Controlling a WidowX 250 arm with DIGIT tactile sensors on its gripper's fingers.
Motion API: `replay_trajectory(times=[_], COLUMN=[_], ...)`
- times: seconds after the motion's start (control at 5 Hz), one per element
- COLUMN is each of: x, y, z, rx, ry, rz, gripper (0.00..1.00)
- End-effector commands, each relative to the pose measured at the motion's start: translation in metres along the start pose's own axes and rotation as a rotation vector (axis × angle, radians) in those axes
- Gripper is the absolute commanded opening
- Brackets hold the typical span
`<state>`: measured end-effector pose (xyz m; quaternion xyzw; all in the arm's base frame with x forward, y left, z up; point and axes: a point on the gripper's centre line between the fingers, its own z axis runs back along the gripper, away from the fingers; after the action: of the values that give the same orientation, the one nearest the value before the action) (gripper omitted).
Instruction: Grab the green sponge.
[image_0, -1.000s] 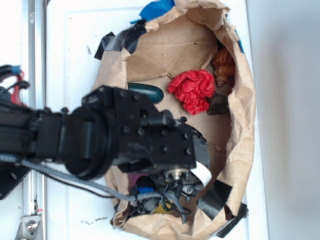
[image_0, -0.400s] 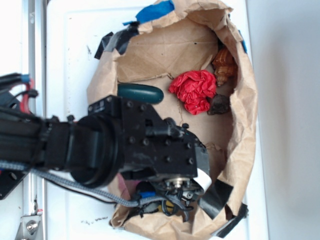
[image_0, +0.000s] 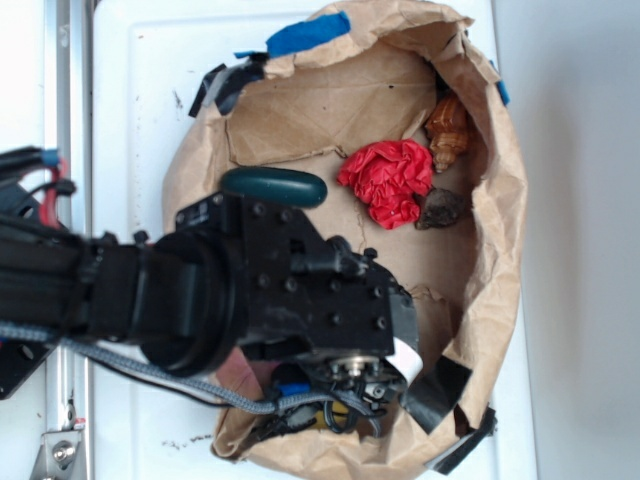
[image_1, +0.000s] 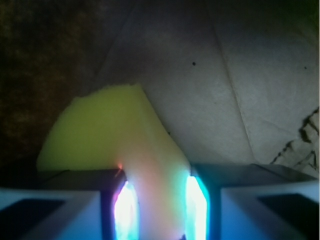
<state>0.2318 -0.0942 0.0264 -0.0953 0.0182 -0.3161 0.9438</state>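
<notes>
Wrist view: the green sponge (image_1: 107, 132), a light, soft yellow foam wedge lying on the brown paper bag (image_0: 340, 100) floor, is clamped at its narrow right side by the end effector (image_1: 157, 200); it will compress, so a deep hold is advisable. Compared with the earlier exterior frames, the dark green capsule (image_0: 274, 186) is more exposed and the bag's rim has shifted.

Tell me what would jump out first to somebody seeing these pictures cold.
In the exterior view, the black gripper reaching down into the near end of the brown paper bag, with a red crumpled wad farther in. At the wrist, the yellow sponge is pinched between glowing fingers.
</notes>
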Motion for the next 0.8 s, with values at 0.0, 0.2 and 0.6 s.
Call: replay_trajectory(times=[0.0, 0.2, 0.6], x=[-0.008, -0.012, -0.032], y=[-0.014, -0.008, 0.023], z=[0.002, 0.013, 0.058], rx=[-0.015, 0.004, 0.083], ry=[0.003, -0.008, -0.050], rz=[-0.042, -0.024, 0.093], gripper=[0.00, 0.00, 0.00])
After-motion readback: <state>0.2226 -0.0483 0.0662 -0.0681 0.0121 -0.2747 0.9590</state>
